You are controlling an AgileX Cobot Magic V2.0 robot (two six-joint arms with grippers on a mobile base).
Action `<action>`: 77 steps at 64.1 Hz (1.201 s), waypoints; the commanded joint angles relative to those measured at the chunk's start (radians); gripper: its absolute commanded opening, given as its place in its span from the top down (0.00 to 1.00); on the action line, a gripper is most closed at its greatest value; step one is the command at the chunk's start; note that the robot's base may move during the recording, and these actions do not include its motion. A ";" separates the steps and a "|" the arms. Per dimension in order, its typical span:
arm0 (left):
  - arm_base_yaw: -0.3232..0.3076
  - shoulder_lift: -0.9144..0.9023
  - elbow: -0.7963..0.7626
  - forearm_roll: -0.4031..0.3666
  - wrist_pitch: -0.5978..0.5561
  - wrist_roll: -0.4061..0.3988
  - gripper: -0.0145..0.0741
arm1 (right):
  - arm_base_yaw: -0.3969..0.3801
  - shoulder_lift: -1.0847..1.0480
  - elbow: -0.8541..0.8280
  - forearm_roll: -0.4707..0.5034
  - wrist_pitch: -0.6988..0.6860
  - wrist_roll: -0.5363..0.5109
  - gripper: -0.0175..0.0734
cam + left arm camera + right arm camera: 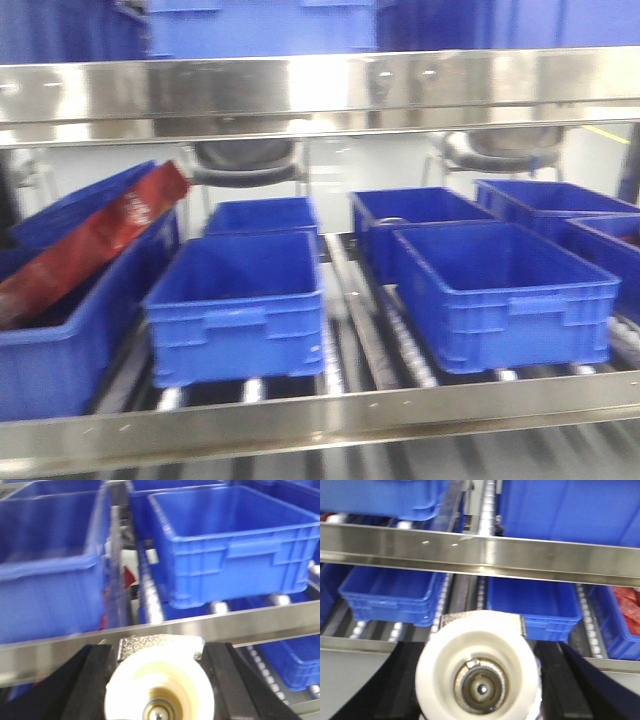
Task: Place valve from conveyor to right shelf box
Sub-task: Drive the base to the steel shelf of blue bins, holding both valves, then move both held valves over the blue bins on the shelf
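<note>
A red foil bag [95, 245] leans tilted in the leftmost blue bin [60, 350]. Behind the shelf stand a dark chair [245, 160] and a second chair [505, 150]. A steel rail [320, 415] fronts the rollers [405, 350].

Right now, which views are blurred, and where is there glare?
Exterior front-facing view: soft all over, with strong glare on the steel shelf rail. Left wrist view: the bins are smeared, and the valve close to the lens is out of focus. Right wrist view: the sharpest; its valve shows the metal centre clearly, with mild glare on the rail.
</note>
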 commanded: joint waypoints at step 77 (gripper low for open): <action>-0.002 -0.011 -0.012 -0.005 -0.052 -0.006 0.96 | 0.001 -0.016 -0.021 -0.003 -0.067 -0.002 0.98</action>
